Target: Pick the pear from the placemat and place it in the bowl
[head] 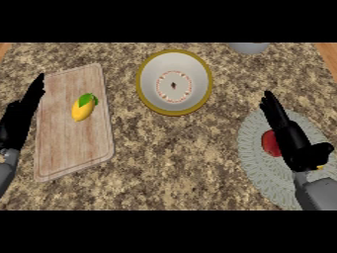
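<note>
The pear (270, 144) is a red fruit lying on the round grey placemat (262, 170) at the right. My right hand (296, 143) is directly over the mat, its straight fingers (274, 111) pointing away from me. It is open and covers the pear's right side. The palm lies against or just above the fruit; I cannot tell which. The bowl (150, 74), white inside with a yellow-green rim, stands at the back centre, with nothing in it but a pattern on its bottom. My left hand (16, 123) rests open at the far left.
A wooden cutting board (72, 148) lies at the left with a yellow and green fruit (84, 107) on it. A grey vessel (248, 47) shows partly at the back edge. Wooden floor borders the granite counter (178, 158) on both sides.
</note>
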